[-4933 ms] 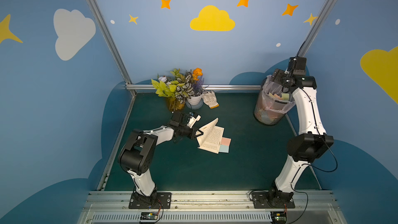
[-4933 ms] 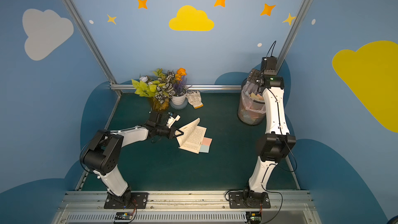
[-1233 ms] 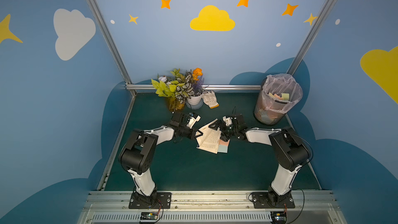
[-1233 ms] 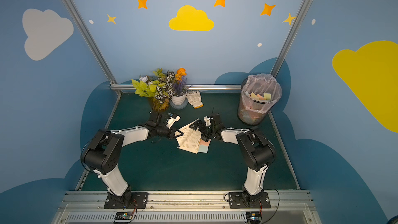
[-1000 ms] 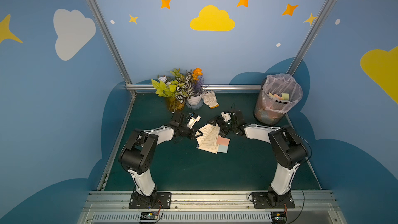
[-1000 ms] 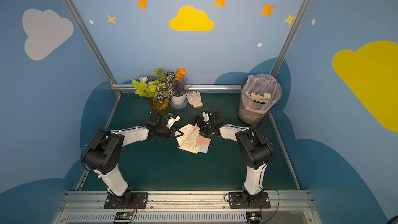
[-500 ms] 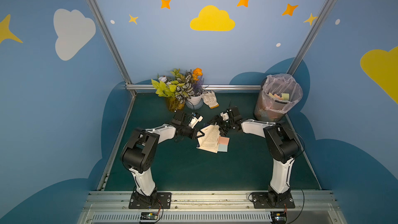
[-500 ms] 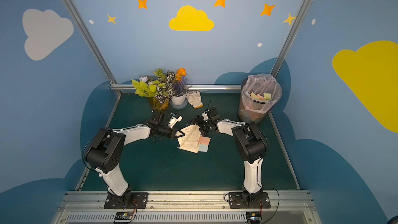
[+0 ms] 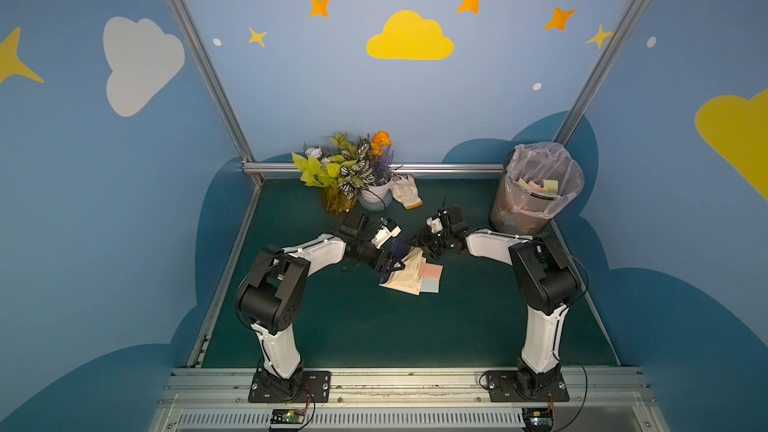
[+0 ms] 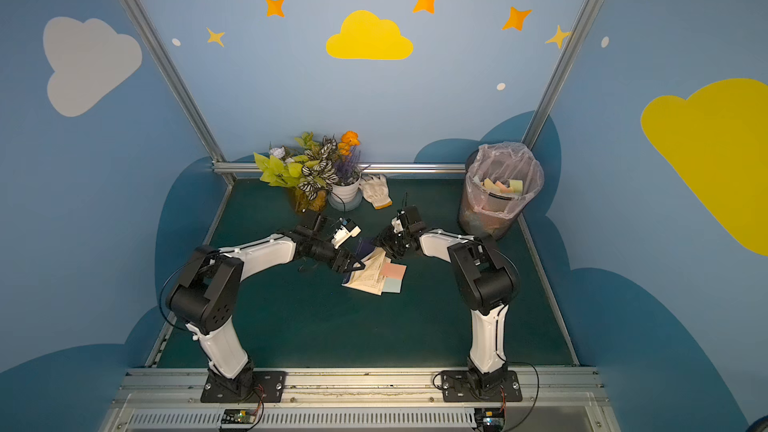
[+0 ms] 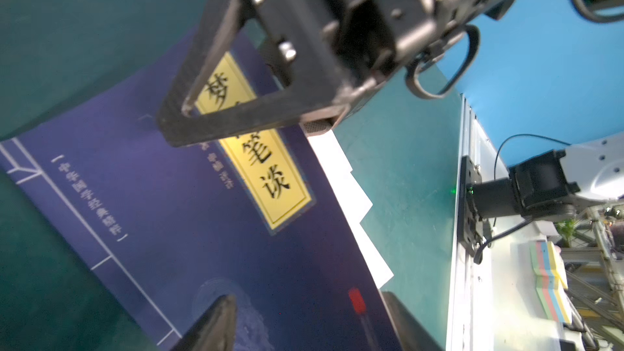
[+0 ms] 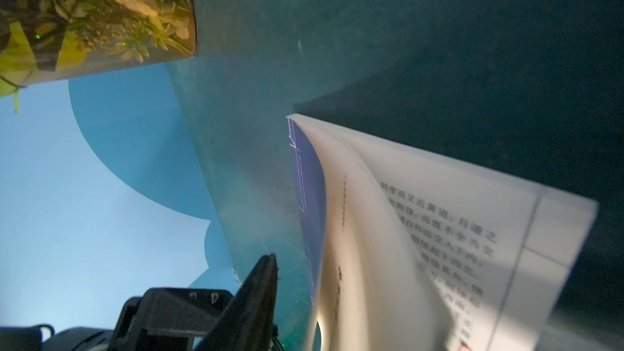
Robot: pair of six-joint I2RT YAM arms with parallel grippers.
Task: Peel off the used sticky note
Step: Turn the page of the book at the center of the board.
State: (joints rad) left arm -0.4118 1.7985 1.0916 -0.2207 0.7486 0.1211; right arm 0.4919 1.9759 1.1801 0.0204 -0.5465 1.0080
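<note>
Green mat (image 9: 374,326), front free. Left end effector (image 9: 395,264) wide at book (image 9: 407,279) edge; right end effector (image 9: 428,245) opposite, width unclear.

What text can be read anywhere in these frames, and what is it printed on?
"梦…笔谈" on the yellow title label of the dark blue book cover; one character in between is covered.
"中华国学经典精粹" in the white bracketed line running down the same cover.
Small print beside the label: too blurred to read.
Printed Chinese on the open page in the right wrist view: too blurred to read.
In both top views: nothing legible.
</note>
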